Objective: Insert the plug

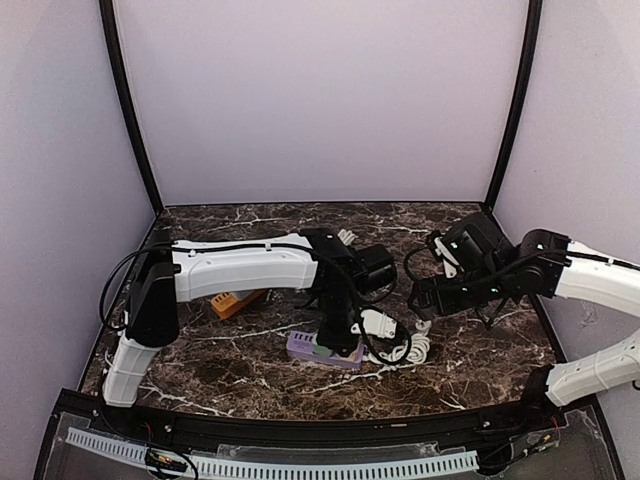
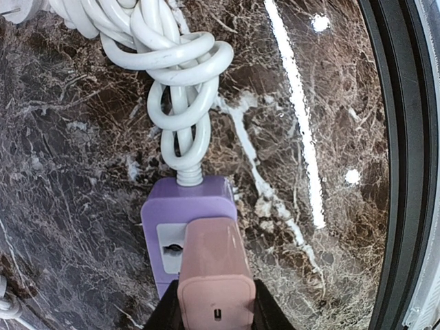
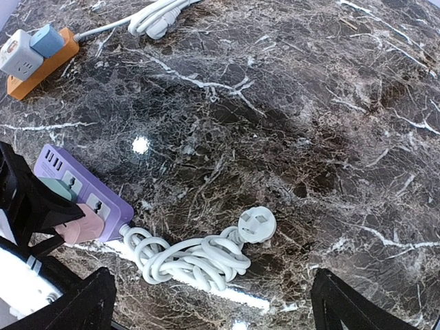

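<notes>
Left tool [image 2: 214,315] clenched on the pink block-shaped plastic plug [image 2: 210,271], fingers gripping its two side faces. Plug sits on top of the purple plastic power strip [image 2: 185,206], at the strip's cable end; one socket face shows just beside it. Cannot tell whether the pins are in or only resting on the face

Right tool [image 3: 216,302] released, jaws wide, holding nothing, hovering well apart from the strip on its cable side

White coiled rubber cable [image 3: 192,258] runs out of the strip's end and lies bunched just beside it on the dark marble-patterned bench [image 3: 289,124]. Orange power strip [image 3: 41,65] lies well beyond the purple one

Handling, judged: plug is light, rigid and smooth-sided, so it could slip or tilt under push. Side-face grip low on the body looks right. Strip is light and may slide on the polished bench; pressing straight down should help
</notes>
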